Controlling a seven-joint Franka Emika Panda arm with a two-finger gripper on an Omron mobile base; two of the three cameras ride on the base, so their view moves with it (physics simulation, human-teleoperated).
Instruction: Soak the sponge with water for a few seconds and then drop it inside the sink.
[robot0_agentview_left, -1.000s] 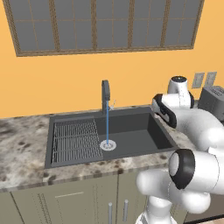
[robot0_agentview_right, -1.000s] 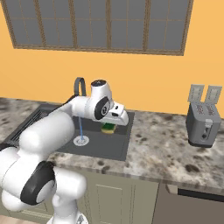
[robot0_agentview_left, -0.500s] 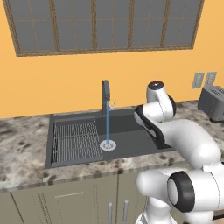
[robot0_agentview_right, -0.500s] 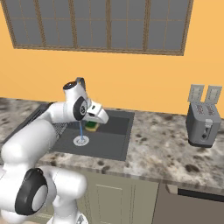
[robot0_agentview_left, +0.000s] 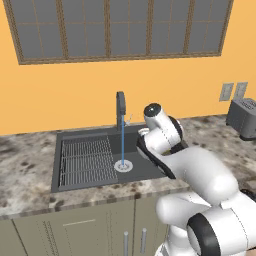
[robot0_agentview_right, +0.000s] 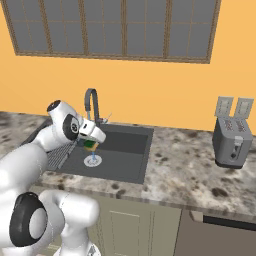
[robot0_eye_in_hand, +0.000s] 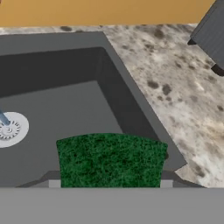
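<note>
My gripper (robot0_agentview_right: 90, 142) is shut on the sponge (robot0_agentview_right: 90, 145), a small green and yellow block held above the floor of the sink (robot0_agentview_left: 150, 172). The hand view has the sponge's green face (robot0_eye_in_hand: 111, 159) low in the middle, over the dark basin (robot0_eye_in_hand: 65, 105). The water (robot0_agentview_left: 123, 145) falls as a thin blue stream from the faucet (robot0_agentview_left: 120, 107) onto the round drain (robot0_agentview_left: 123, 166). The hand view puts the drain (robot0_eye_in_hand: 9, 129) and the stream's foot (robot0_eye_in_hand: 3, 119) far left, apart from the sponge. My forearm (robot0_agentview_left: 160, 145) hangs just right of the stream.
A wire rack (robot0_agentview_left: 85, 160) covers the left half of the basin. Speckled stone counter (robot0_agentview_right: 185, 165) runs on both sides. A grey toaster (robot0_agentview_right: 232, 140) stands on the counter to the right, below two wall outlets (robot0_agentview_left: 233, 91).
The arm has swung left over the sink, carrying the sponge from the basin's right side to just beside the water stream. The stream keeps running.
</note>
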